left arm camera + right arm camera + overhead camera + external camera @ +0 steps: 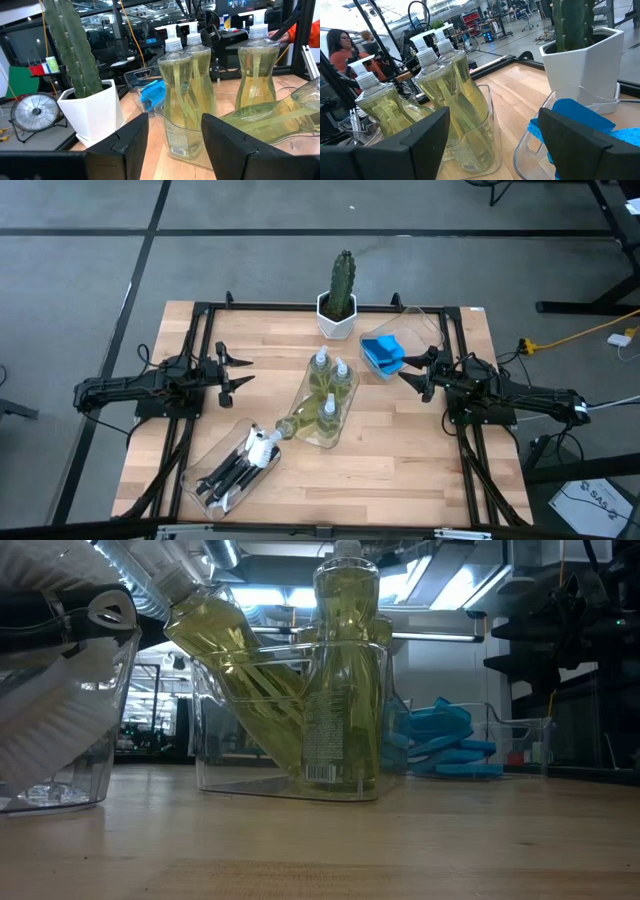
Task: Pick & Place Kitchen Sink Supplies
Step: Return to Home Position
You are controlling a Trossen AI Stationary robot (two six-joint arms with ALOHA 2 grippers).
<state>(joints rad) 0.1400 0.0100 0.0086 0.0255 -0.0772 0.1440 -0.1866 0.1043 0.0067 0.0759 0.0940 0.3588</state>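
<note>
Three clear bottles of yellow-green liquid (332, 385) stand upright in a clear tray at the table's middle. Another bottle (296, 423) lies tilted, its neck leaning out over the tray's near-left end (215, 635). Blue sponges (381, 352) are stacked in a clear tray right of the cactus. Black-handled brushes with white heads (238, 463) lie in a tray near the near-left corner. My left gripper (245, 370) is open, left of the bottles, touching nothing. My right gripper (408, 368) is open, just near of the sponge tray, touching nothing.
A green cactus in a white pot (339, 300) stands at the far edge, between the bottle tray and the sponge tray. A black frame (200, 315) runs along the table's sides. Bare wood shows along the near edge (400, 480). People show in the room beyond (340, 47).
</note>
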